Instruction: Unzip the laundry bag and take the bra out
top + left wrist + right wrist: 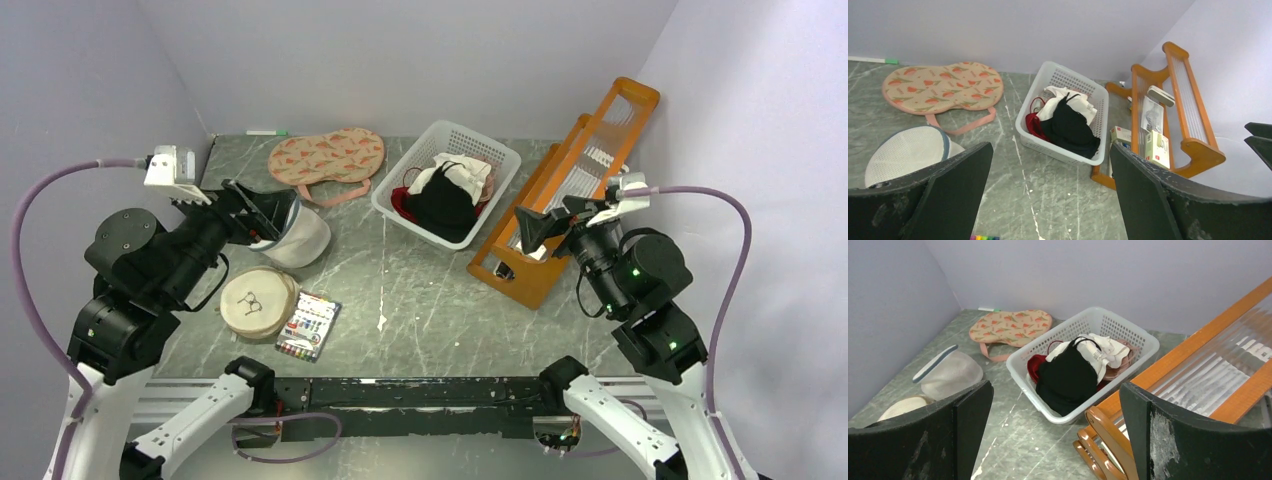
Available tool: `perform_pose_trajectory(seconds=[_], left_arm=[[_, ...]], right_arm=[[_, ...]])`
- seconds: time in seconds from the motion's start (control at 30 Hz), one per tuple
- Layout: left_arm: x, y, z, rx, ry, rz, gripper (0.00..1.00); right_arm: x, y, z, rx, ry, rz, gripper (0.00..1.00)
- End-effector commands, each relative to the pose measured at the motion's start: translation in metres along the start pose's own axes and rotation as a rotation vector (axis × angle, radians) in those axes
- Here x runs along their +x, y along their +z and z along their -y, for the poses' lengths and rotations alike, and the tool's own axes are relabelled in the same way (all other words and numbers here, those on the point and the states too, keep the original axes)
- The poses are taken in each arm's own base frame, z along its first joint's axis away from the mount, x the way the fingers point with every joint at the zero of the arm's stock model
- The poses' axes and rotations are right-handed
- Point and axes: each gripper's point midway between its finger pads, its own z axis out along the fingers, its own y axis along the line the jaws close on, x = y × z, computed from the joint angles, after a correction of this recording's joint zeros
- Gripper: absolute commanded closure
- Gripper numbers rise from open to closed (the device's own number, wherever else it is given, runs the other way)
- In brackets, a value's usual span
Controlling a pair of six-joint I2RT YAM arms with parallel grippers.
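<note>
Pale lilac walls close in a grey marbled table (420, 300), and near its middle stands a white perforated plastic basket (447, 185) heaped with black, white and red garments (1068, 372). The round white mesh laundry bag (295, 238) with its dark zipper rim lies on the table to the left of the basket. Whether the rim is zipped cannot be told, and nothing shows through the mesh. The left gripper (1050, 146) hangs just at the bag's far-left side with its fingers spread wide, holding nothing. The right gripper (1055, 386) hovers to the right of the basket, jaws also wide apart, over an orange wooden rack (570, 200) that stands just beside the basket. Left of the basket toward the back wall lies a peach red-and-green-print pouch (328, 158). Left of it toward the arm bases lie a beige embroidery hoop (260, 300) and a flat box of coloured markers (308, 325).
</note>
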Motion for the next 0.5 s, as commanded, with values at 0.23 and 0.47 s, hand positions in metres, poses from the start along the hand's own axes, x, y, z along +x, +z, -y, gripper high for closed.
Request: perform_pose_trajectory(seconds=[0.23, 0.47], left_arm=[[-0.004, 0.025, -0.024, -0.107, 0.053, -0.014, 0.01], [0.034, 0.063, -0.050, -0.188, 0.098, -0.182, 0.01]], right_arm=[[-0.024, 0.030, 0.011, 0.123, 0.147, 0.032, 0.00], [-0.024, 0.050, 0.005, 0.103, 0.168, 0.026, 0.00]])
